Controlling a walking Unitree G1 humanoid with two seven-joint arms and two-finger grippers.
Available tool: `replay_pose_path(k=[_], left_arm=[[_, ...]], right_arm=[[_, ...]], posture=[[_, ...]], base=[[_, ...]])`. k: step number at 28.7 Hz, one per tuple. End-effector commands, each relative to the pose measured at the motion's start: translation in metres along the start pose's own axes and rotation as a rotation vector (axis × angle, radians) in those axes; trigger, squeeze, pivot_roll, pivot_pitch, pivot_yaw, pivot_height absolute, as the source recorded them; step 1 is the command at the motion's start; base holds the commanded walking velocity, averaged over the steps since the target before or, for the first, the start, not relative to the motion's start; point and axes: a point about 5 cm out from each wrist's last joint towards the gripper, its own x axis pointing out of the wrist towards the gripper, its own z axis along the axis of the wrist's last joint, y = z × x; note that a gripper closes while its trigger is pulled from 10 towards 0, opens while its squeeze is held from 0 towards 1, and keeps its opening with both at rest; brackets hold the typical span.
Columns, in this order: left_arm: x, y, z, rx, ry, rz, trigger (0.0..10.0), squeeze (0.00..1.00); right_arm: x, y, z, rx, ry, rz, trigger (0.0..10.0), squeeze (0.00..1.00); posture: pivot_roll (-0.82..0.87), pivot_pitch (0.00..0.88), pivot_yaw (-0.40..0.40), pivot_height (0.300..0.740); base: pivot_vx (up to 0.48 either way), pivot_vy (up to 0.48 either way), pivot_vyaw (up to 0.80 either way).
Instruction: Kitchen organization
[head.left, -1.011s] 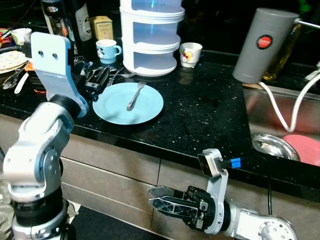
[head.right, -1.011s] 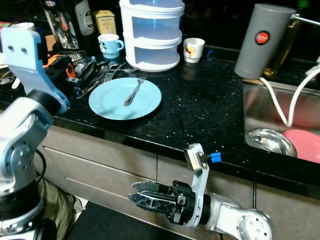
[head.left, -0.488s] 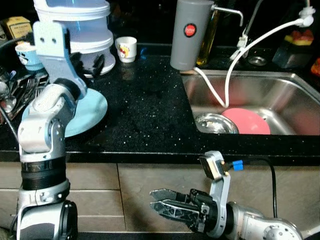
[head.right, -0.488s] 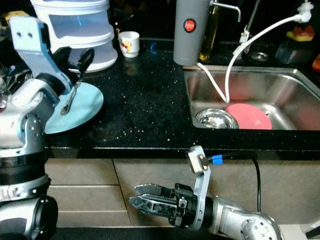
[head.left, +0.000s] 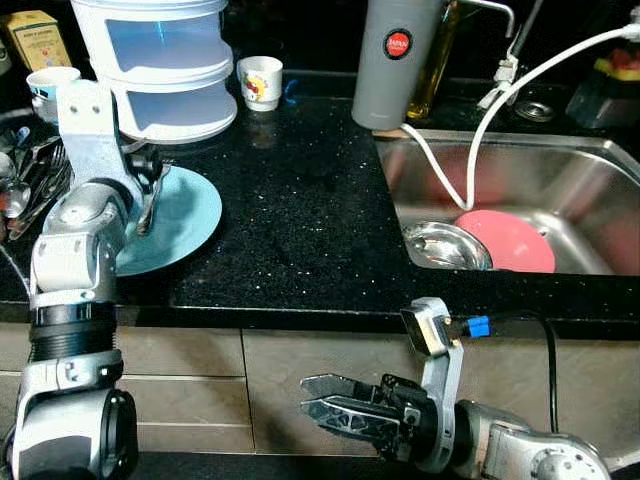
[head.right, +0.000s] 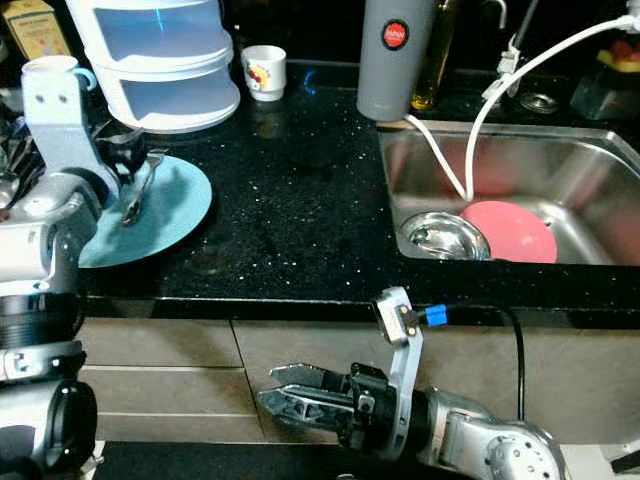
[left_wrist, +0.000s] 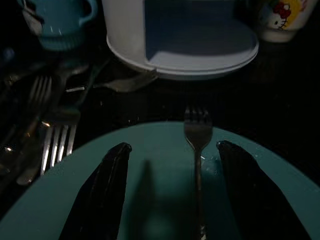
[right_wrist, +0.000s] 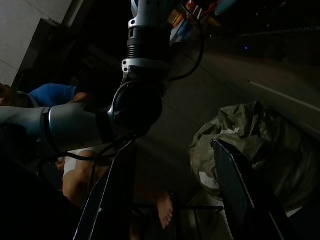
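Observation:
A light blue plate (head.left: 190, 215) lies on the black counter at the left, with a metal fork (left_wrist: 197, 145) on it. My left gripper (left_wrist: 172, 146) hovers low over the plate, open. One black finger (left_wrist: 100, 195) stands on each side of the fork's handle, and the fork's tines point toward the white stacked container (head.left: 160, 60). In the eye views the left gripper (head.left: 148, 168) is at the plate's far edge. My right gripper (head.left: 318, 398) hangs open below the counter edge, in front of the drawer fronts, with nothing in it.
Loose cutlery (head.left: 25, 190) and a blue cup (head.left: 50, 85) lie left of the plate. A small printed cup (head.left: 260, 80) and a grey cylinder (head.left: 395, 60) stand behind. The sink (head.left: 600, 190) at the right holds a pink plate (head.left: 510, 240), a steel bowl (head.left: 445, 245) and a white hose (head.left: 480, 130).
The camera has swung right, bringing the sink into view. My left gripper has come from the plate's left edge to sit low over the fork. The right gripper hangs as before.

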Motion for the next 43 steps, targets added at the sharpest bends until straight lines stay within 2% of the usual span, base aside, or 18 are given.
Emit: replay_pose_path(k=[1,10,11,12,13,20,21,22,26,28,39,40,41,42,43], left_arm=[[0.002,0.002,0.003,-0.01,0.02,-0.008,10.0,0.0],[0.008,-0.004,0.0,-0.052,0.107,-0.073,10.0,0.0],[0.01,-0.005,-0.005,-0.073,0.147,-0.095,10.0,0.0],[0.01,-0.005,-0.005,-0.073,0.147,-0.095,10.0,0.0],[0.012,-0.006,-0.01,-0.1,0.216,-0.127,10.0,0.0],[0.011,-0.003,-0.026,-0.129,0.347,-0.146,10.0,0.0],[0.011,-0.003,-0.027,-0.13,0.362,-0.154,4.5,0.0],[0.01,-0.005,-0.03,-0.141,0.382,-0.172,0.0,0.0],[0.008,-0.011,-0.037,-0.188,0.433,-0.233,0.0,0.0],[0.004,-0.015,-0.046,-0.208,0.493,-0.266,0.0,0.0],[-0.003,-0.012,-0.054,-0.249,0.521,-0.251,0.0,0.0],[-0.003,-0.011,-0.049,-0.258,0.496,-0.244,0.0,0.0],[0.0,-0.008,-0.036,-0.264,0.42,-0.223,0.0,0.0],[0.0,-0.008,-0.036,-0.264,0.42,-0.223,0.0,0.0],[0.002,-0.006,-0.017,-0.258,0.312,-0.202,0.0,0.0]], right_arm=[[-0.003,0.004,0.003,-0.009,-0.001,-0.003,10.0,0.0],[-0.004,0.008,0.006,-0.003,-0.003,-0.005,10.0,0.0],[-0.004,0.008,0.007,-0.004,-0.004,-0.009,10.0,0.0],[-0.004,0.008,0.007,-0.004,-0.004,-0.009,10.0,0.0],[-0.004,0.008,0.008,-0.006,-0.002,-0.018,10.0,0.0],[-0.005,0.008,0.008,-0.006,0.005,-0.033,10.0,0.0],[-0.005,0.009,0.009,-0.006,0.006,-0.035,10.0,0.0],[-0.005,0.008,0.009,-0.005,0.003,-0.041,10.0,0.0],[-0.005,0.007,0.009,-0.004,0.01,-0.055,10.0,0.0],[-0.004,0.005,0.01,-0.003,0.016,-0.061,10.0,0.0],[-0.002,0.002,0.011,-0.008,0.018,-0.093,10.0,0.0],[-0.002,0.001,0.01,-0.003,0.02,-0.09,10.0,0.0],[-0.001,0.001,0.01,-0.001,0.021,-0.088,10.0,0.0],[-0.001,0.001,0.01,-0.001,0.021,-0.088,10.0,0.0],[-0.001,0.0,0.01,0.0,0.022,-0.088,10.0,0.0]], posture=[[0.02,0.094,-0.04,0.74],[0.02,0.141,-0.046,0.74],[0.02,0.137,-0.047,0.74],[0.02,0.137,-0.047,0.74],[0.02,0.161,-0.043,0.74],[0.02,0.158,-0.04,0.74],[0.02,0.158,-0.04,0.74],[0.03,0.17,-0.043,0.74],[0.02,0.166,-0.036,0.74],[0.03,0.181,-0.041,0.74],[0.03,0.164,-0.041,0.74],[0.03,0.172,-0.039,0.74],[0.03,0.163,-0.04,0.74],[0.03,0.163,-0.04,0.74],[0.03,0.158,-0.039,0.74]], base=[[0.0,0.0,0.0],[0.0,0.0,0.0],[0.0,0.0,0.0],[0.0,0.0,0.0],[0.0,0.0,0.0],[0.0,0.0,0.0],[0.0,0.0,0.0],[0.0,0.0,0.0],[0.0,0.0,0.0],[0.0,0.0,0.0],[0.0,0.0,0.0],[0.0,0.0,0.0],[0.0,0.0,0.0],[0.0,0.0,0.0],[0.0,0.0,0.0]])
